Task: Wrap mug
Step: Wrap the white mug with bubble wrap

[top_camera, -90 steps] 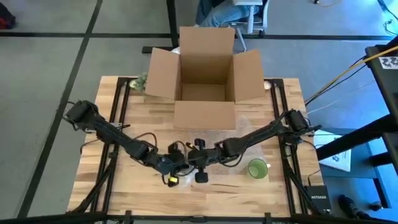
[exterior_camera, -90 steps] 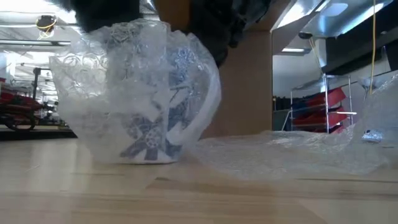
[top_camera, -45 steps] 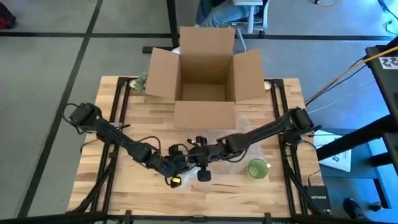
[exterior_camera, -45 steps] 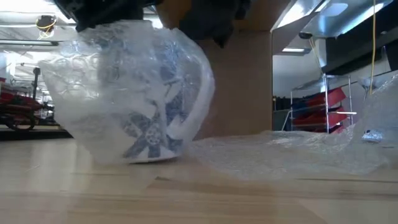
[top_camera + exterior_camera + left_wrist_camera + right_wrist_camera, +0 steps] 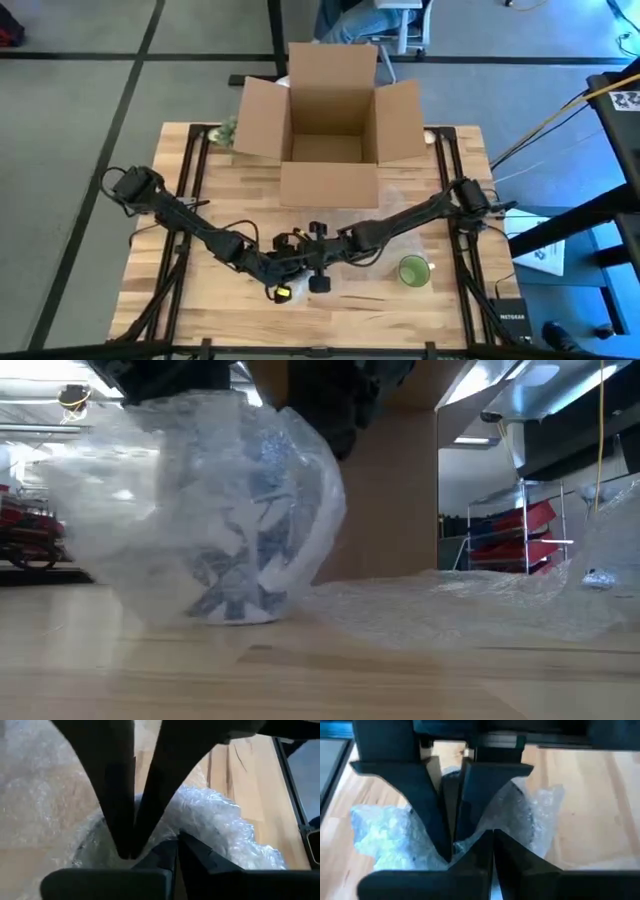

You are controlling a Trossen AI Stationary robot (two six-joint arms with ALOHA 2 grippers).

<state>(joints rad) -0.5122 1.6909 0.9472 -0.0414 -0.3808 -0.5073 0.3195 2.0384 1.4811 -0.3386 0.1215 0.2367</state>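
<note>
Both grippers meet over the mug (image 5: 235, 530) at the lower centre of the high view, the left gripper (image 5: 283, 268) reaching in from the frame's left and the right gripper (image 5: 318, 255) from its right. In each wrist view the fingers come together to a point on a fold of bubble wrap (image 5: 220, 825), so each looks pinched shut on the film at the mug's mouth, probably to hold the gathered wrap closed over the top.

From table height the blue-patterned mug sits on the wooden table (image 5: 320, 680), left of centre, already swathed in wrap, with a loose tail of the sheet trailing along the boards toward the frame's right.

Bare wood lies below the mug in the high view. A green cup (image 5: 413, 270) stands near on the right, close beside the right arm's forearm, and the open cardboard box (image 5: 328, 120) fills the upper middle, so sideways room on the right is the tighter edge
</note>
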